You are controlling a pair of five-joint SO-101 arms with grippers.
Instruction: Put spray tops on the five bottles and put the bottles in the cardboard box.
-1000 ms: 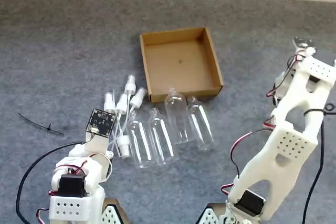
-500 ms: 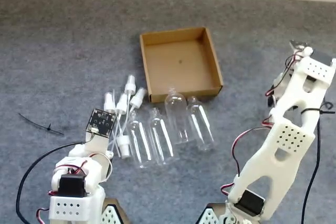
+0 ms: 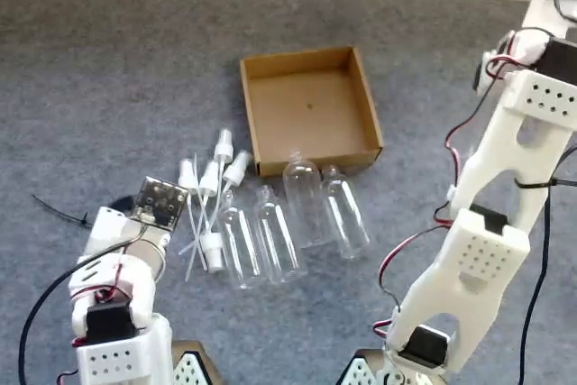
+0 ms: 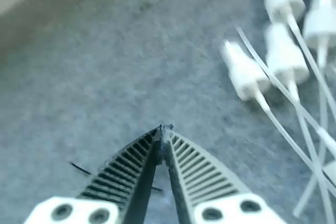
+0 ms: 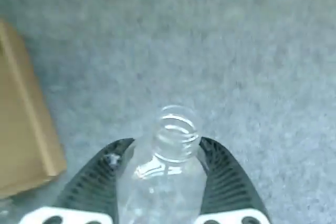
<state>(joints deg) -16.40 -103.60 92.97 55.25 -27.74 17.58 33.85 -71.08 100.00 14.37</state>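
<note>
My right gripper (image 5: 169,145) is shut on a clear bottle (image 5: 174,129) with no top; its open neck points away from the wrist. In the high view the right arm (image 3: 527,114) stands raised at the table's right side. Several more clear bottles (image 3: 305,196) lie side by side in front of the cardboard box (image 3: 297,56), which holds nothing. White spray tops (image 3: 209,178) with thin tubes lie left of the bottles. My left gripper (image 4: 160,130) is shut with nothing in it, low over the carpet just left of the spray tops (image 4: 242,72).
A black cable tie (image 3: 68,215) lies on the grey carpet at the left. A corner of the cardboard box (image 5: 23,124) shows beside the held bottle in the right wrist view. Open carpet stretches left of the box and right of the bottles.
The right arm has risen and stretched toward the far right corner. The left arm has swung left, away from the spray tops.
</note>
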